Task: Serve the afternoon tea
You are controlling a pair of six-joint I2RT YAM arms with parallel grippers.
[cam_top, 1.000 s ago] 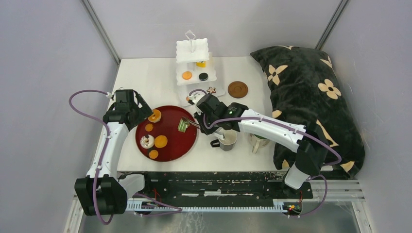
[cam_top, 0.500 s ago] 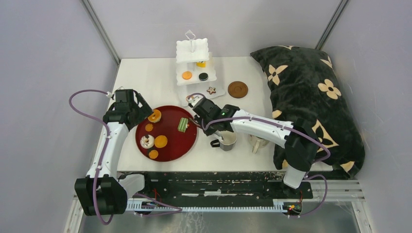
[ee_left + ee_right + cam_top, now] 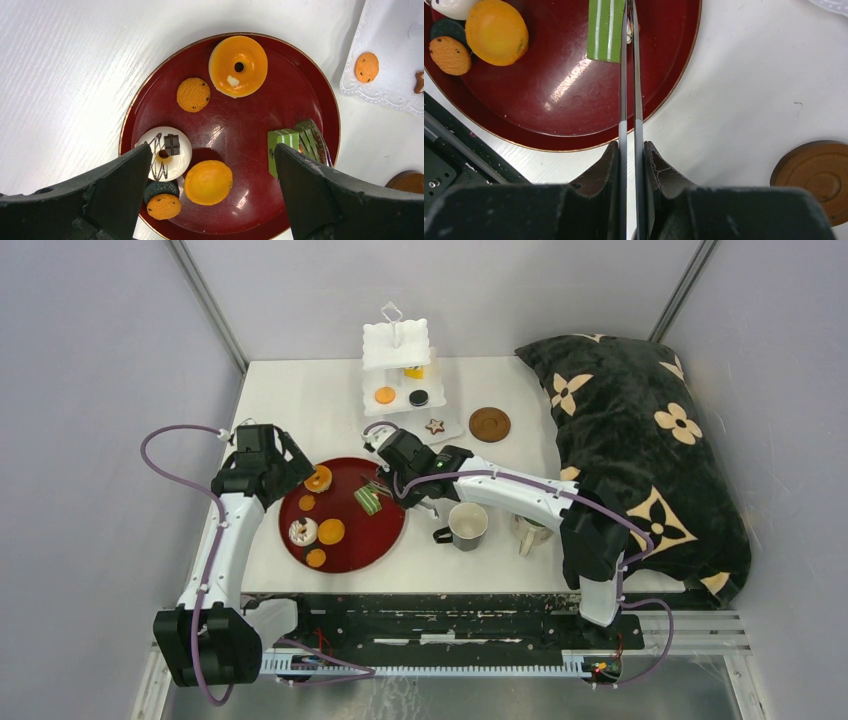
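Observation:
My right gripper (image 3: pixel 630 150) is shut on the metal tongs (image 3: pixel 629 75), whose two blades lie almost together. Their tips rest against the right side of the green striped cake (image 3: pixel 605 30) on the dark red tray (image 3: pixel 574 120); the cake is beside the blades, not between them. My left gripper (image 3: pixel 212 170) hangs open over the tray's left half, above an orange disc (image 3: pixel 208 182). The white tiered stand (image 3: pixel 398 370) holds an orange cookie (image 3: pixel 385 395) and a star cookie (image 3: pixel 435 426). Two mugs (image 3: pixel 467 525) (image 3: pixel 530 532) stand at front right.
The tray also carries an orange donut (image 3: pixel 238 65), a white donut (image 3: pixel 164 152) and small cookies (image 3: pixel 193 94). A brown coaster (image 3: pixel 489 424) lies behind the right arm. A black flowered pillow (image 3: pixel 630 440) fills the table's right side.
My right arm has shifted slightly left with the tongs, over the tray's right edge. The green cake has shifted slightly left and turned. The left arm has not moved.

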